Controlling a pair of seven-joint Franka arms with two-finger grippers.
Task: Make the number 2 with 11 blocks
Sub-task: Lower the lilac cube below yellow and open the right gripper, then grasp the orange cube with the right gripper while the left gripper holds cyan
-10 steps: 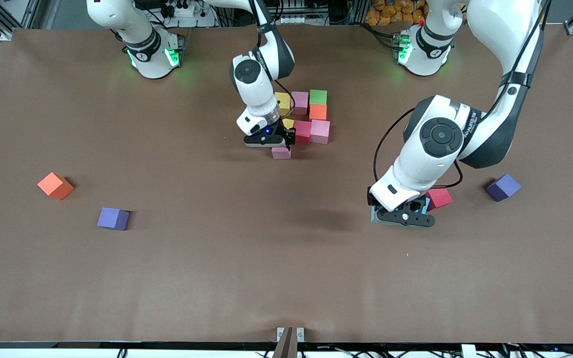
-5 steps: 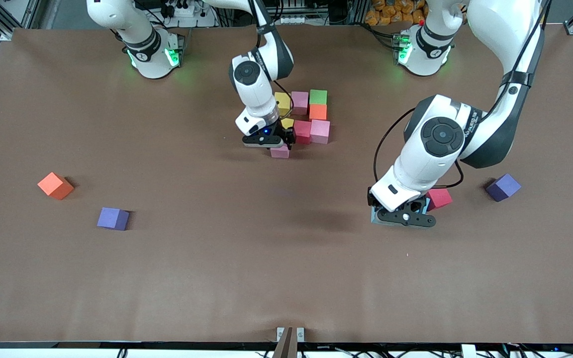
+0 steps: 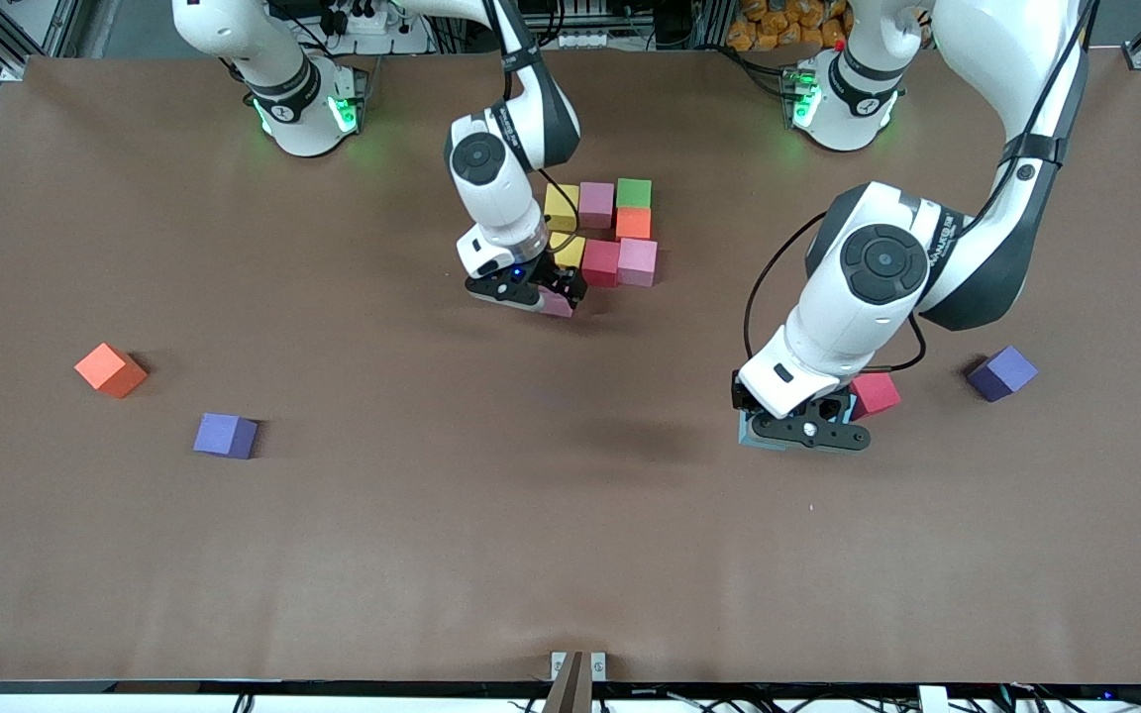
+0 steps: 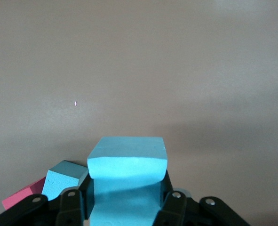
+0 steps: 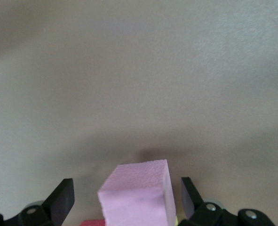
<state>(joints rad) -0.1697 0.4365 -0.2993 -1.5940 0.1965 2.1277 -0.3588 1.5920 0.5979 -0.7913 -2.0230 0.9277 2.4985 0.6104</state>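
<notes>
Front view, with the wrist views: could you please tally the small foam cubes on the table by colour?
Yellow foam cubes: 2
Light pink foam cubes: 3
Orange foam cubes: 2
Green foam cube: 1
Red foam cubes: 2
Light blue foam cubes: 2
Purple foam cubes: 2
Total: 14

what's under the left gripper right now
The left gripper is shut on a light blue block. Beside it sit another light blue block and a red block, partly covered.
</notes>
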